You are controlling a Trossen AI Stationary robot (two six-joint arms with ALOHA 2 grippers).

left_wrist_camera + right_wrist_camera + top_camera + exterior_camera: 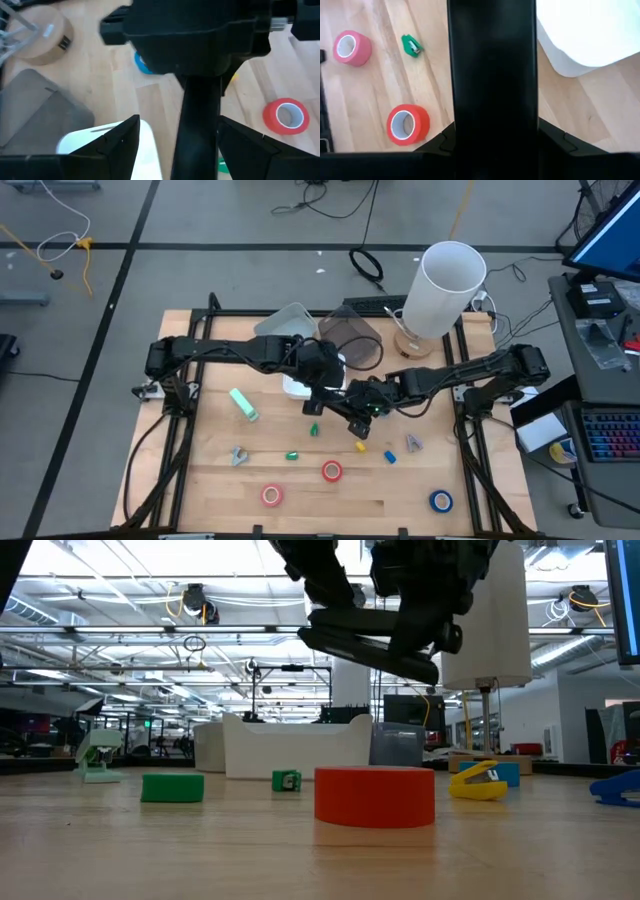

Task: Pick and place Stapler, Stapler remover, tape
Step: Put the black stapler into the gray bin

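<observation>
Two dark arms meet over the surface just in front of the white tray (260,745), with a long black bar, apparently the stapler (370,640), hanging in the air between them. The right hand (495,140) is clamped on the stapler, its fingers pressed against both sides of the bar with no gap showing. The left hand (182,140) sits wide open around the same bar, its fingers spread to either side and seemingly not touching it. The step looks like a hand-over or a carry toward the tray. To do it well, the right hand should keep its grip firm and the bar level until the left hand has closed squarely on it, or until it is lowered over the tray. The two wrists are crowded close together, so any motion should be slow and along the bar's length to avoid a knock. The rest of the task's things lie farther from the tray, toward the near edge of the surface. The red tape (331,471) is in front of the tray, with the pink tape (271,496) and the blue tape (441,501) beyond it on either side. A small yellow stapler (361,446) rests to the right of the red roll.
</observation>
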